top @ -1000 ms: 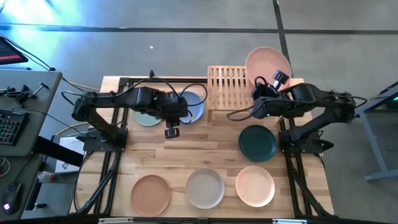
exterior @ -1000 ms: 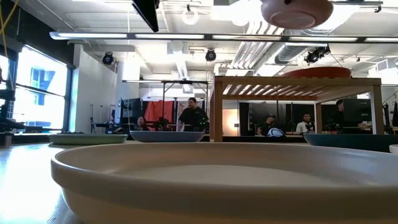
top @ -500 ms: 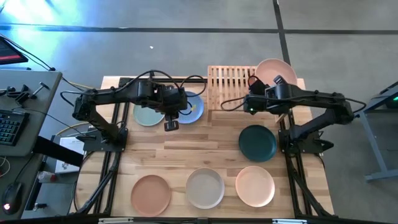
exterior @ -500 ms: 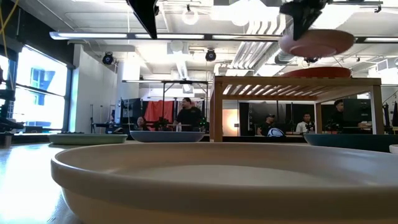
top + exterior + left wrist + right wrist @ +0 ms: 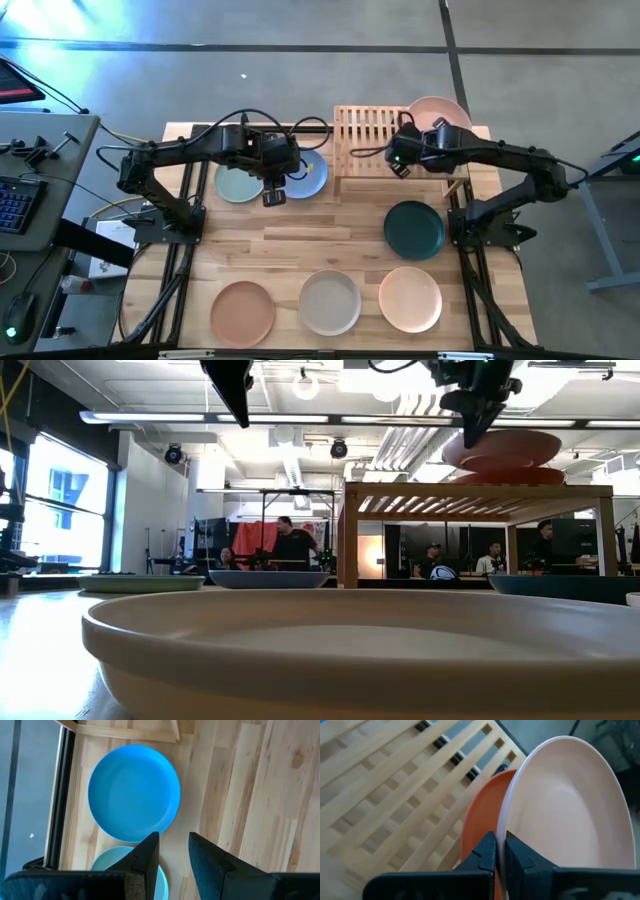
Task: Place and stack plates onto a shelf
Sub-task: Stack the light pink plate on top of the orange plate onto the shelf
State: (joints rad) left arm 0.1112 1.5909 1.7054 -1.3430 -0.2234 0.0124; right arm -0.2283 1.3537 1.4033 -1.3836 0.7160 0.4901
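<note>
At the shelf's (image 5: 372, 140) three o'clock end, the right gripper (image 5: 499, 851) pinches the pink plate's (image 5: 570, 815) rim, hovering it over the red-orange plate (image 5: 482, 827) for stacking; the left gripper (image 5: 172, 851) waits with fingers apart above the blue plate (image 5: 133, 792).

Red-orange plate (image 5: 479, 826): we saw only a crescent, the rest hidden under the pink plate (image 5: 570, 810); whether the two touched, we could not tell. Mint green plate (image 5: 122, 857): mostly hidden behind the left tool (image 5: 173, 851) in the left wrist view. Grey-white plate (image 5: 340, 650): cut off by the low view's edges and hiding most of the counter (image 5: 340, 225). People in the room behind: too small for us to describe.
</note>
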